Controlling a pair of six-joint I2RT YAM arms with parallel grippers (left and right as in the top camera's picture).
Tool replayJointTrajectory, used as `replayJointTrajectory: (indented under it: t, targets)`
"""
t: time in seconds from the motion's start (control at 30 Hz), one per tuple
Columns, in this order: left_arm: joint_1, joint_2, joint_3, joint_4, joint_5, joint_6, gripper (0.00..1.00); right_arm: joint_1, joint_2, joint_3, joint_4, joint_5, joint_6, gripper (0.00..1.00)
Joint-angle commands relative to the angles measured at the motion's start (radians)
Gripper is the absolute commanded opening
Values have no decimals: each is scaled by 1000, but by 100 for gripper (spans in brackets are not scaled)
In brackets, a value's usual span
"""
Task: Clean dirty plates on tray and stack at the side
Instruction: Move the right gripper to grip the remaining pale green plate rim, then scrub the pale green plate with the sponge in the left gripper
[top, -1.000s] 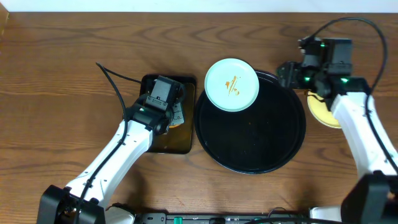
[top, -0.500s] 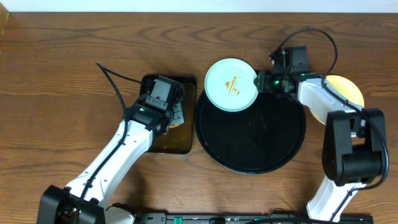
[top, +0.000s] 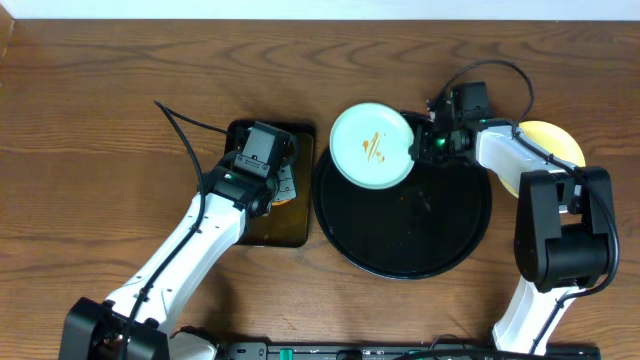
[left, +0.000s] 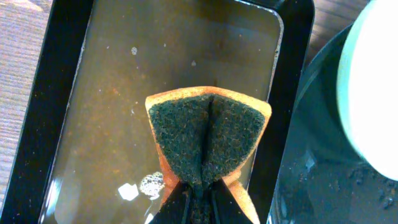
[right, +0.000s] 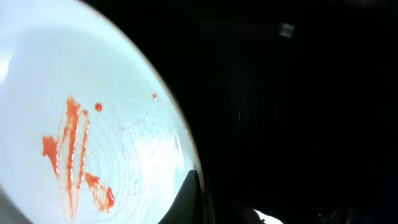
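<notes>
A pale mint-blue plate (top: 372, 146) with orange sauce streaks (right: 71, 155) rests over the top-left rim of the round black tray (top: 400, 230). My right gripper (top: 418, 148) is shut on the plate's right edge; in the right wrist view one dark finger (right: 189, 199) lies over the rim of the plate (right: 93, 112). A pale yellow plate (top: 552, 140) sits on the table right of the tray, partly behind the right arm. My left gripper (left: 200, 190) is shut on a folded orange-and-green sponge (left: 208, 134).
The sponge hangs over a small rectangular dark tray (top: 270, 230) holding brownish water (left: 124, 112), just left of the round tray. A black cable (top: 185, 135) runs across the wood at the left.
My right gripper swung left from beside the yellow plate to the mint plate's right edge and closed on it; the plate shifted slightly. The left arm has not moved.
</notes>
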Motion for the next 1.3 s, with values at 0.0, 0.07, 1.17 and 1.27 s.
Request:
replayJointTrajectory:
  t: [0.0, 0.07, 1.17, 1.27]
  targets:
    - [3, 2, -11, -2, -12, 10, 9, 8, 14, 0, -50, 22, -2, 1]
    - [3, 2, -11, -2, -12, 10, 9, 8, 5, 0, -92, 23, -18, 1]
    - [-304, 285, -11, 575, 277, -90, 8, 90, -87, -3, -485, 230, -54, 1]
    - [-328, 330, -11, 621, 314, -158, 8, 90, -87, -3, -485, 230, -54, 1]
